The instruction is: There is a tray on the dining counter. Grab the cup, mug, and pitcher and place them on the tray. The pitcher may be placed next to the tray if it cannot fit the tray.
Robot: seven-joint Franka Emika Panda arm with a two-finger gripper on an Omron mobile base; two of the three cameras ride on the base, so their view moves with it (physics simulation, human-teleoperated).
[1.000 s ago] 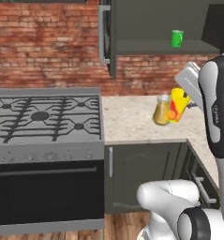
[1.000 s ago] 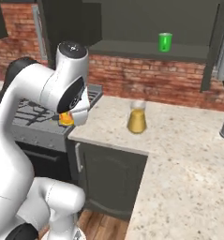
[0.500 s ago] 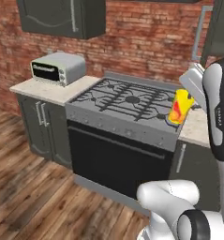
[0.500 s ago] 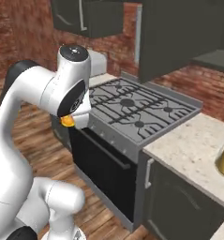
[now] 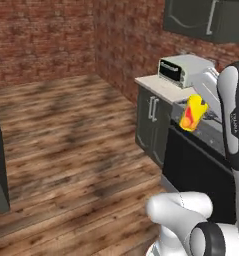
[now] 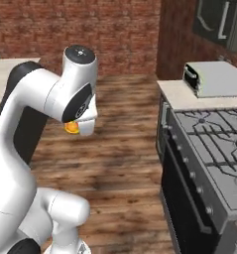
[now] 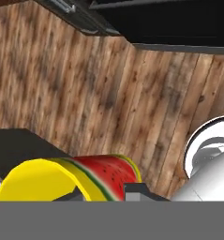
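Beneath your raised arm lies the wooden floor [image 5: 66, 145], with the stove [image 6: 214, 149] to the right and the toaster oven [image 5: 183, 70] on the counter beyond it. Your gripper [image 5: 203, 102] is closed down on the cup [image 5: 193, 112], carried aloft, tilted; its yellow side bears a watermelon pattern in the hand view.

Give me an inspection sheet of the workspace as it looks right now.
Surface: wooden floor ahead; beige counter beside the stove.
Job's things: yellow cup with a watermelon print, held off the ground, tilted.
Clutter: toaster oven on the counter.
Grippers: gripper shut on the cup.
Cables: nothing seen.
Surroundings: brick wall, dark cabinets.
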